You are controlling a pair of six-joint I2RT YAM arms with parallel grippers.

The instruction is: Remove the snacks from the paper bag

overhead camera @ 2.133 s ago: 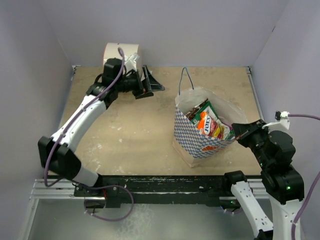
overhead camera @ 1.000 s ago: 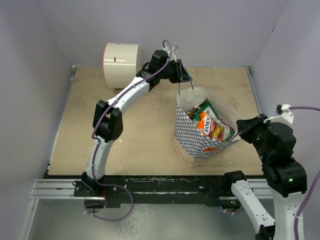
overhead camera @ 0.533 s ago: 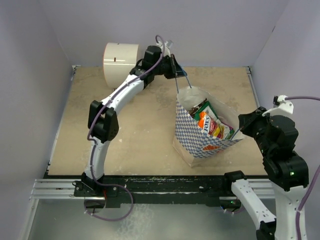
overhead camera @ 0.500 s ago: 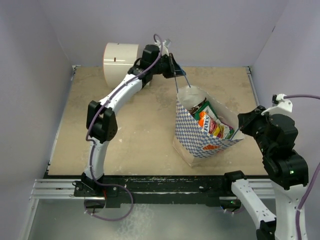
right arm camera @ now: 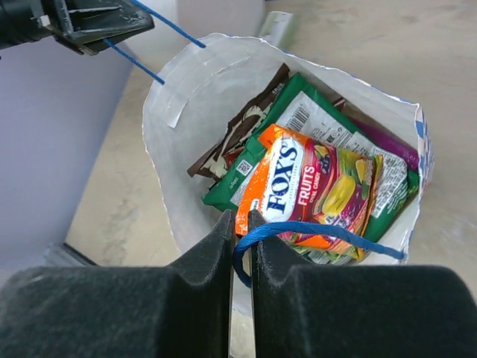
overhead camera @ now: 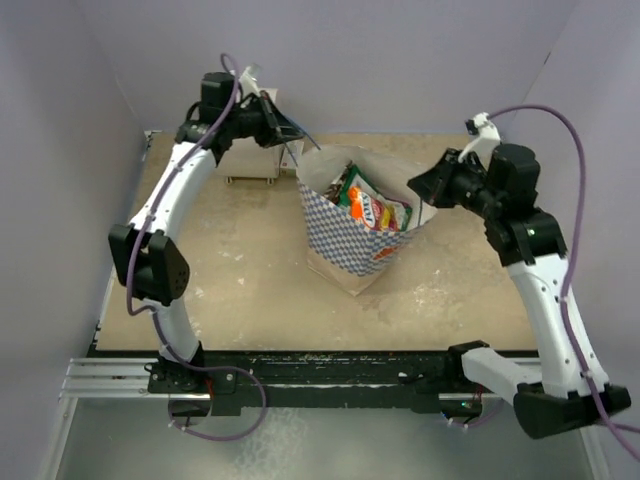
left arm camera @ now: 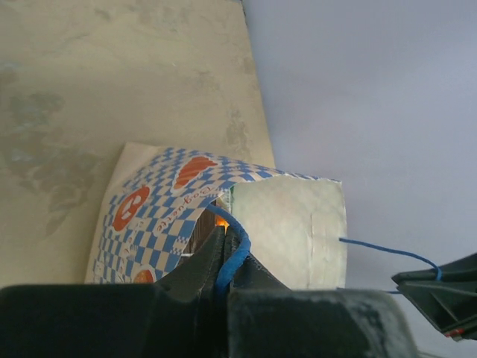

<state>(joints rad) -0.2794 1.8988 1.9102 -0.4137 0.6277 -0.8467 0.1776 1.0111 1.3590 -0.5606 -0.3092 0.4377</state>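
Note:
The blue-and-white checkered paper bag [overhead camera: 345, 235] hangs open between my two grippers. My left gripper [overhead camera: 292, 136] is shut on one thin blue cord handle [left arm camera: 232, 240] at the bag's far-left rim. My right gripper [overhead camera: 416, 188] is shut on the other blue cord handle [right arm camera: 320, 228] at the right rim. Inside lie the snacks [overhead camera: 372, 205]: an orange Fox's packet [right arm camera: 302, 186] on top, a green packet [right arm camera: 304, 119] and a brown one [right arm camera: 240, 138] beneath, and a purple edge [right arm camera: 389, 151] at the far side. The bag's checkered outside [left arm camera: 156, 212] shows in the left wrist view.
A cream cylinder [right arm camera: 218, 15] stands at the back left of the tan table [overhead camera: 230, 260], mostly hidden behind my left arm in the top view. Lilac walls [overhead camera: 400, 60] close in the back and both sides.
My left gripper has shut on the bag's handle and drawn back to the left. My right arm has risen and swung in with its handle. The bag has shifted left and toward the back.

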